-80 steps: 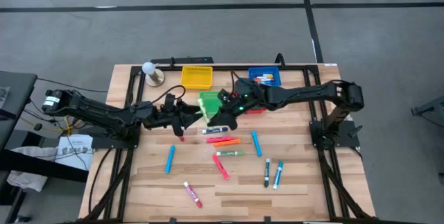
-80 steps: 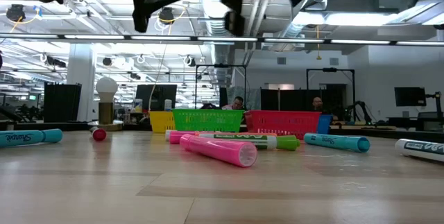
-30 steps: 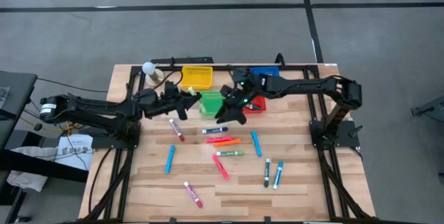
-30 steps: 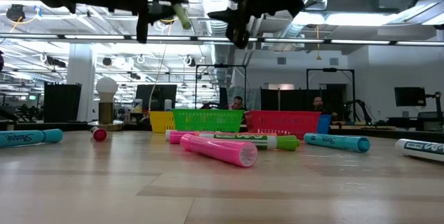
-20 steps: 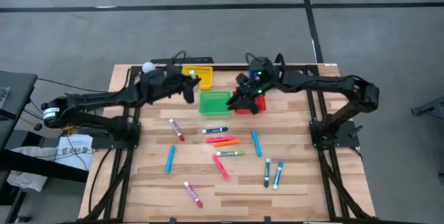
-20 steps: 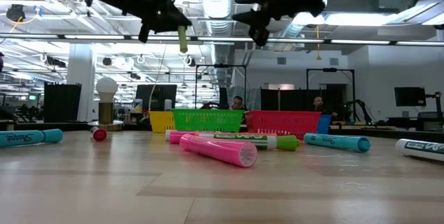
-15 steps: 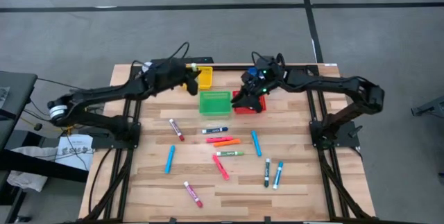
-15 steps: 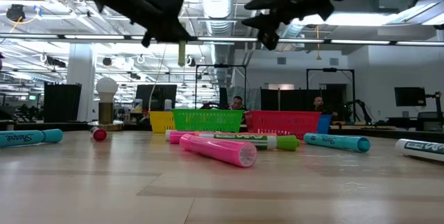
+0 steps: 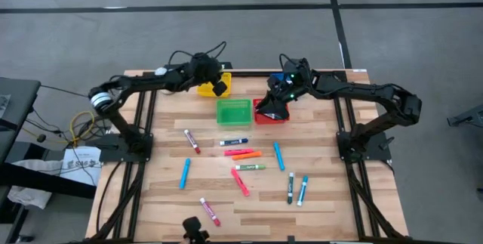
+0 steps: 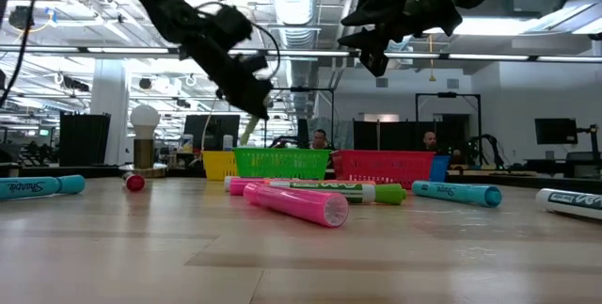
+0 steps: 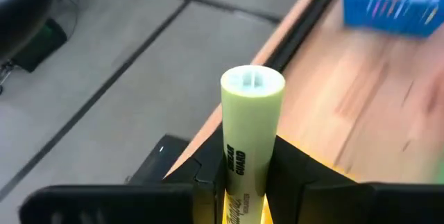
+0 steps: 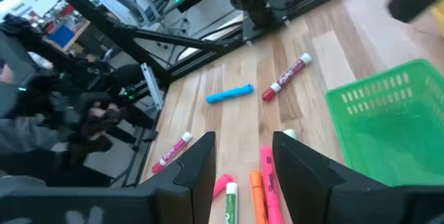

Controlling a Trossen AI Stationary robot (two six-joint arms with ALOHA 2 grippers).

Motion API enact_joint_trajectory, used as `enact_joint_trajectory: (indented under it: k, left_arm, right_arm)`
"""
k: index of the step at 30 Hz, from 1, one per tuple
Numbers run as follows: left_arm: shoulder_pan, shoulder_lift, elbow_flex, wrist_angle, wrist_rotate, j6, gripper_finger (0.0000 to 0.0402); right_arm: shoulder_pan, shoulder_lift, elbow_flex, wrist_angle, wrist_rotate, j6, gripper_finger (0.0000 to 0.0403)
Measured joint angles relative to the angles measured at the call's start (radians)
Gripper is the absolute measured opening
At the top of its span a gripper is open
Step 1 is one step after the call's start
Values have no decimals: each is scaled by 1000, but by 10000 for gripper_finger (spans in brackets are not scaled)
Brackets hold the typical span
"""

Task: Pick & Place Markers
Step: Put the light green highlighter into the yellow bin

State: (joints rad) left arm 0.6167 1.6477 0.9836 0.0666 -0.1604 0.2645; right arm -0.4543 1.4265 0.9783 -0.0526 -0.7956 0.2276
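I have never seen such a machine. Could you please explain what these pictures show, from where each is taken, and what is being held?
This is a robot with two dark arms at a wooden table. One picture looks down from above, one looks level across the tabletop, and two come from cameras on the arms' wrists. Loose markers lie on the table; small baskets stand at the far edge. The left hand, over the yellow basket, is shut on a yellow-green marker. The right hand, over the red basket, has its fingers apart and holds nothing.
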Motion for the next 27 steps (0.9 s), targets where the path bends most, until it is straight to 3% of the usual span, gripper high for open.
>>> enact_joint_trajectory:
  k: [7,17,27]
  left_arm:
    - [10,80,35,-79,-84,152,68]
    - [39,84,38,-117,-38,301,68]
    - [47,95,38,-120,13,315,69]
  right_arm:
    - [1,0,0,0,-42,8,131]
    - [1,0,0,0,-51,9,131]
    - [1,0,0,0,-69,9,131]
